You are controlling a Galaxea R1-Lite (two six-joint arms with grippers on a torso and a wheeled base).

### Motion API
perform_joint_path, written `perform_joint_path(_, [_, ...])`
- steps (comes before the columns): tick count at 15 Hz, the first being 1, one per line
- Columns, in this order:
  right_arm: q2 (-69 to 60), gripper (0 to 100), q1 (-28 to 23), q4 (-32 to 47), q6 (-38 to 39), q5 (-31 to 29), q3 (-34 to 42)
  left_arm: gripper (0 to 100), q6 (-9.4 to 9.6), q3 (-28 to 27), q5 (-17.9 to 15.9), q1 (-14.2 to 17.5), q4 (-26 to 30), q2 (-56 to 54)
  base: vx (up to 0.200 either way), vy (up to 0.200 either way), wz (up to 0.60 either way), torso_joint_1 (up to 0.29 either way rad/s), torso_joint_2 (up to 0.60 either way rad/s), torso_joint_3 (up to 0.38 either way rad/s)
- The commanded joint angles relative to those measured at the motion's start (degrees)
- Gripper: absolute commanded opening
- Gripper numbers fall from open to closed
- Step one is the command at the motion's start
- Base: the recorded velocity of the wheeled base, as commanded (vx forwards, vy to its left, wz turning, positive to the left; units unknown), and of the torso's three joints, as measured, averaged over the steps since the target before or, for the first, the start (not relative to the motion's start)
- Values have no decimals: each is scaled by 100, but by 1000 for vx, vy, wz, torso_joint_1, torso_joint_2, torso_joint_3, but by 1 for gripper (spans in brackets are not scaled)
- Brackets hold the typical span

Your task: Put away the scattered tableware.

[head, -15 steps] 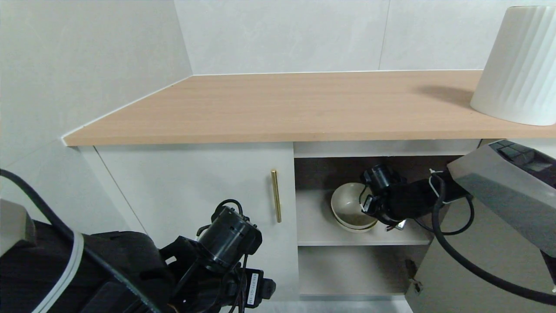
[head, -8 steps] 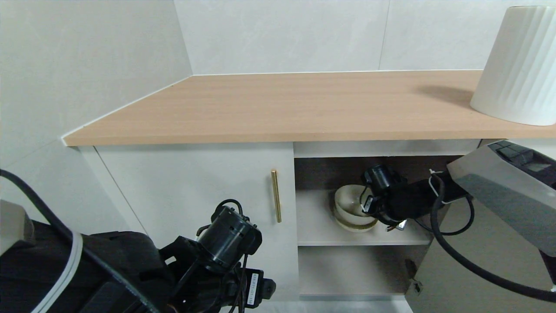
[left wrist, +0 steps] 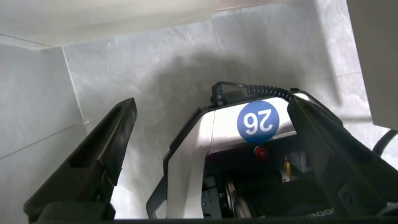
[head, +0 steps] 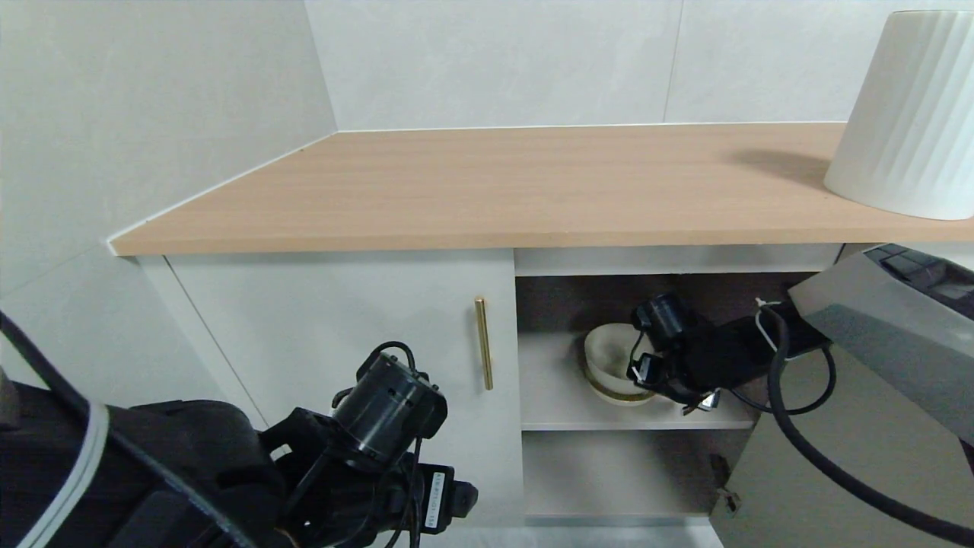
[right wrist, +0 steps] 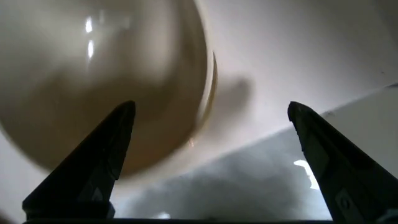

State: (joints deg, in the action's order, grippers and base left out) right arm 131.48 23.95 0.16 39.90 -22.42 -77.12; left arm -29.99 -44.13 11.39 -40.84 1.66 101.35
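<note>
Cream bowl [head: 609,352] has been levelled onto the lower bowl [head: 620,395] on the cabinet shelf [head: 555,396] and released (right gripper [right wrist: 209,109] wide open, empty): one piece stowed.

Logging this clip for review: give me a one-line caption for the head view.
Right gripper beside stacked bowls on the upper shelf of the open cabinet, under a wooden countertop.

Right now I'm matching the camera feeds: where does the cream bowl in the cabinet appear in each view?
Head view: the cream bowl sits on the upper shelf of the open cabinet, lower centre-right.
Right wrist view: the bowl looms close up, resting on that shelf.
Left wrist view: faces pale tiles, away from the cabinet.
Shared landmark: the shelf under the bowl.
</note>
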Motion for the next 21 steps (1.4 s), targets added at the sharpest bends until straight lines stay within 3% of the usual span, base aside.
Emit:
perform_joint_path(1, [-588,100,232,2,-369,335,531,100,134,-8,-5,164,186,-555,0,0,0,0,0,0])
perform_joint_path(3, [-1089,100,426,-33,-852,774,1041,100,257,-8,-5,305,379,-933,0,0,0,0,0,0])
perform_joint_path(6, [-1792,100,531,-499,-1432,915,1682,100,380,-8,-5,445,608,-1496,0,0,0,0,0,0])
perform_joint_path(10, [-1098,100,338,-1325,-1485,774,1656,100,389,-25,-5,551,819,-1891,0,0,0,0,0,0])
perform_joint_path(13, [-1361,100,250,-1492,-1538,862,1858,100,538,-113,-22,665,1179,-2260,0,0,0,0,0,0])
perform_joint_path(16, [-2328,100,259,-1484,-2329,1565,2561,100,591,-131,-14,674,1284,-2779,0,0,0,0,0,0])
perform_joint_path(18, [-3304,100,312,-1194,-2865,1943,3062,100,714,-122,-22,674,1469,-3218,0,0,0,0,0,0])
perform_joint_path(21, [-4191,100,461,151,-2830,1969,3106,100,714,-78,-40,674,1627,-3675,0,0,0,0,0,0])
